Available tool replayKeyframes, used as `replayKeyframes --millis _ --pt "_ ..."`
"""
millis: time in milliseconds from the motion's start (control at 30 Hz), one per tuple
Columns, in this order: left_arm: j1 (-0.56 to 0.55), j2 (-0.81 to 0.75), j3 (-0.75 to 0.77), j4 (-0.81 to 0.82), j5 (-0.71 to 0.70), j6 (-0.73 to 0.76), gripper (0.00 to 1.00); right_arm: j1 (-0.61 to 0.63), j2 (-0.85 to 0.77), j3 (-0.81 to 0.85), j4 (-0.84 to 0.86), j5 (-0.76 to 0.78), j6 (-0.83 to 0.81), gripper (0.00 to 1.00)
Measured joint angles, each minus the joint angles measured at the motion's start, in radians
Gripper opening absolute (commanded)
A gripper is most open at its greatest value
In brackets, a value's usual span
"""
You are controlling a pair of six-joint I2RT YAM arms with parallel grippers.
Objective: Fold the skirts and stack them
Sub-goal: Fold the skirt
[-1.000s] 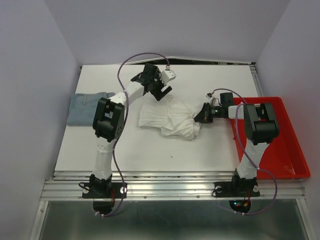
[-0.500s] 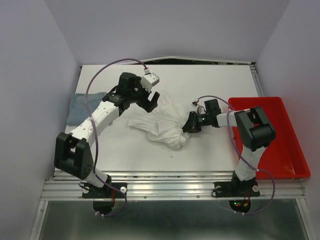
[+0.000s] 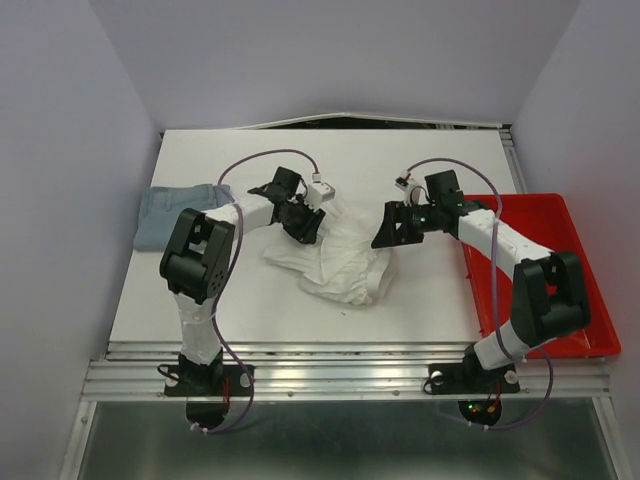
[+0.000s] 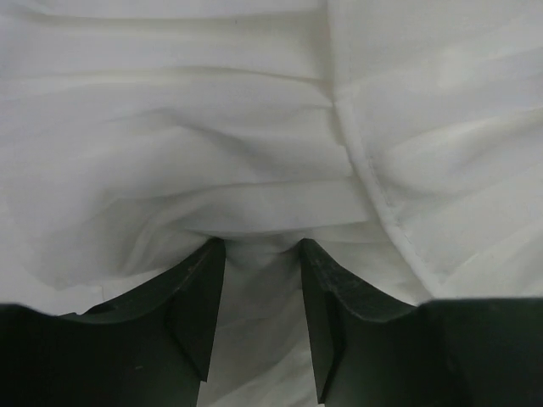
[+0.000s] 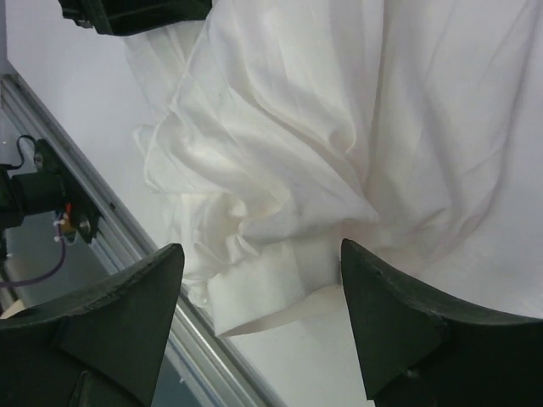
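The white skirt (image 3: 340, 258) lies crumpled in the middle of the table. Folded flat at the table's left edge is the denim skirt (image 3: 170, 212). My left gripper (image 3: 305, 225) presses down on the white skirt's upper left part. In the left wrist view, its half-narrowed jaws (image 4: 261, 250) straddle a raised ridge of the white skirt (image 4: 254, 127), with a gap still between them. Above the white skirt's right edge hovers my right gripper (image 3: 385, 232). From the right wrist, that gripper (image 5: 261, 254) is wide open and empty over a bunched corner of the skirt (image 5: 280, 153).
A red tray (image 3: 580, 300) sits at the table's right edge, under my right arm's elbow. The metal rail (image 3: 350, 350) runs along the near edge. The left arm's cable (image 3: 260, 160) loops above the table behind the skirt.
My right gripper opened, let go of the white skirt and pulled back up and right. My left gripper came down onto the skirt and its jaws narrowed. The skirt slid left and nearer.
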Motion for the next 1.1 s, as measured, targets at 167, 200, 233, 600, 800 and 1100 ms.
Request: replayKeyframes --millis 167,200,233,600,800,1100 --pt "-0.015 0.088 0.116 0.008 -0.038 0.114 0.52 -0.021 0.072 0.11 -0.05 0.048 -0.1 0.61" --pt "-0.017 0.097 0.128 0.008 -0.047 0.137 0.52 -0.025 0.095 0.122 -0.058 0.058 -0.113 0.6" --pt "-0.019 0.104 0.138 0.007 -0.061 0.169 0.52 -0.028 0.125 0.134 -0.063 0.073 -0.126 0.59" --pt "0.056 0.089 0.193 -0.028 -0.102 0.425 0.99 -0.028 0.26 0.215 0.05 -0.015 -0.085 0.45" --pt "0.096 -0.158 0.179 -0.054 -0.099 0.468 0.99 0.056 0.262 0.094 0.178 -0.055 -0.038 0.4" --pt "0.082 -0.475 0.049 -0.089 -0.048 0.414 0.98 0.177 0.275 -0.037 0.214 -0.114 0.031 0.43"
